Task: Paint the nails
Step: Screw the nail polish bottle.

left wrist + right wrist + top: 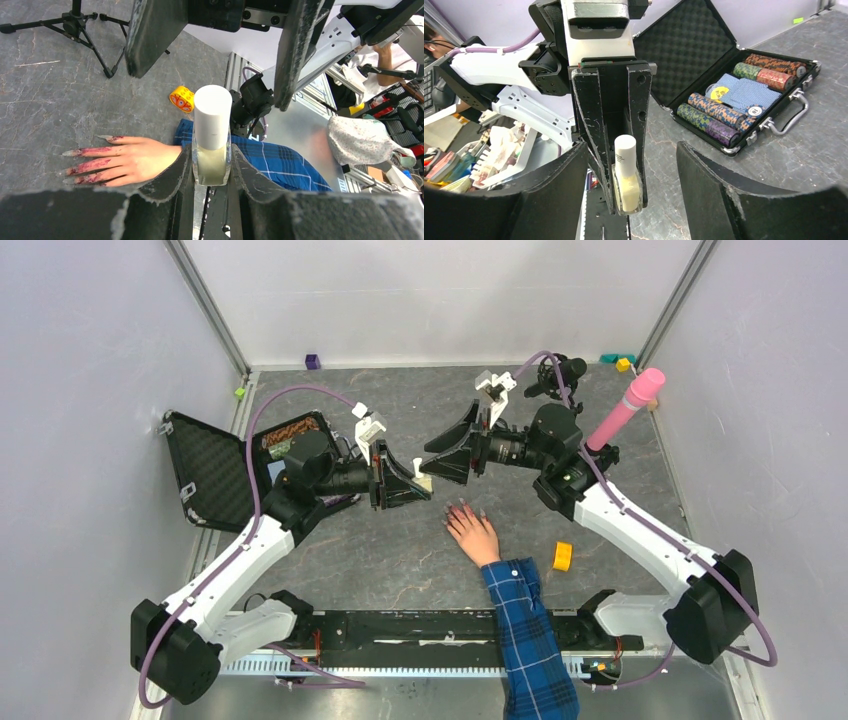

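Left gripper (211, 167): clamped on the glass body of a small clear bottle (212, 127) of pale liquid with a tall white cap. It is held just beyond the fingertips of the pale hand (137, 159), which lies flat on the grey table (400, 550). Right gripper (629, 150) — jaws spread either side of the cap, touching nothing. The long pointed nails (70, 152) carry dark-pink polish smeared onto the skin. Risk: an off-centre pinch on the cap could twist the bottle in its grip and spill over the hand. Room — bare table beyond the hand; open black foam-lined chip case (215, 470) well to its left, small yellow roll (563, 556) near its right.
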You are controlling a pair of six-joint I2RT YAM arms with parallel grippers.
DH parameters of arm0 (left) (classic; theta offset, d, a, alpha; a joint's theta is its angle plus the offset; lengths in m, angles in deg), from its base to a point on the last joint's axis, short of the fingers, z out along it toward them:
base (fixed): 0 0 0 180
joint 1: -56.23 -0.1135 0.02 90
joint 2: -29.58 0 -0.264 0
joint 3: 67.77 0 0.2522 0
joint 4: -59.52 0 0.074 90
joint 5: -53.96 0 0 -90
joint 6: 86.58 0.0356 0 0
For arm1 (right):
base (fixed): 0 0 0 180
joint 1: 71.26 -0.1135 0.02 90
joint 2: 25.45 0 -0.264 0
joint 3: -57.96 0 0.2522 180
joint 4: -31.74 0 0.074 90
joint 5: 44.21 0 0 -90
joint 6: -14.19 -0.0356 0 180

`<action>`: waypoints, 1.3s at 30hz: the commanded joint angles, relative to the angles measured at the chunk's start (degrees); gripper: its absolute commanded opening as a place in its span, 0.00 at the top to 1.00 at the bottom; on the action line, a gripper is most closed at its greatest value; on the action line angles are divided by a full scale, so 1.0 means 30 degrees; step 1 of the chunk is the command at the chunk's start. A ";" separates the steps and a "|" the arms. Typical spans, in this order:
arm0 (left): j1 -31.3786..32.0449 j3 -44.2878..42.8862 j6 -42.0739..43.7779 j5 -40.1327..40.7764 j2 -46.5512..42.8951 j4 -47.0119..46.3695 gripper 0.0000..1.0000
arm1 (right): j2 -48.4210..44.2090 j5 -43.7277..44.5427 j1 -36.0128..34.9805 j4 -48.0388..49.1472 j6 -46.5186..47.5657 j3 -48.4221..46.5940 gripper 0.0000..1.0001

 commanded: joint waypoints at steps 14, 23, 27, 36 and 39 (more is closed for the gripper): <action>-0.0039 -0.0789 -0.0777 -0.0313 0.0147 -0.1068 0.98 | 0.1275 -0.0646 -0.0922 0.1652 -0.0976 -0.0463 0.55; -0.0038 -0.0679 -0.0775 0.0675 0.0030 -0.1072 0.98 | 0.1621 -0.0457 -0.1060 0.0949 -0.0716 -0.0497 0.97; -0.0051 -0.0583 -0.0666 0.1347 -0.0224 -0.1043 0.98 | 0.1550 0.0130 -0.1121 -0.0250 0.0031 -0.0479 1.00; -0.0068 -0.0442 -0.0004 0.3931 -0.0842 -0.0008 0.98 | 0.1444 0.4382 -0.1954 -0.4452 0.2207 -0.0762 1.00; -0.0082 -0.0350 0.0058 0.4893 -0.1002 0.0209 0.98 | 0.1626 0.6650 -0.2517 -0.5890 0.2589 -0.1154 1.00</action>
